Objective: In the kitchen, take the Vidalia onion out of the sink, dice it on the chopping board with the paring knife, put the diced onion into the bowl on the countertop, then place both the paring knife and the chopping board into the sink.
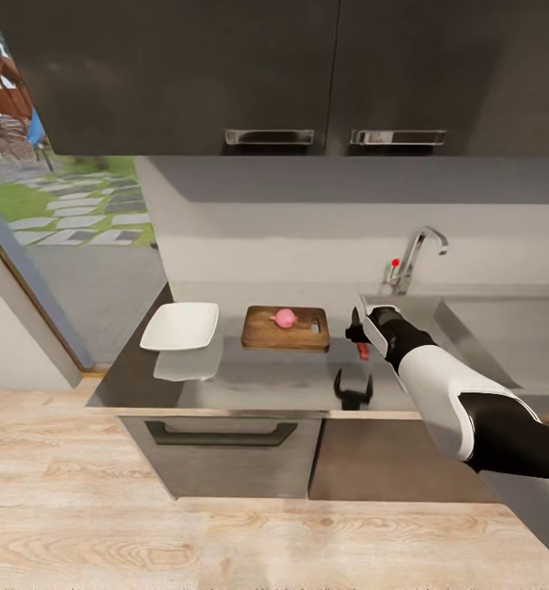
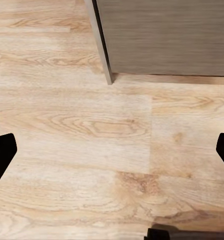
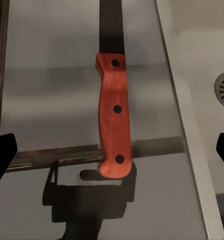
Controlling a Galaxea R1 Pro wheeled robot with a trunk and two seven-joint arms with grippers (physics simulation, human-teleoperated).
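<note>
Nearby, Vidalia onion on chopping board, bowl beside.

You've got a pink-red onion on the brown wooden board, a white bowl at its nine o'clock, and a red-orange, black-riveted knife over the grey bench.

Kitchen: steel sink, countertop, overhead cabinets.
</note>
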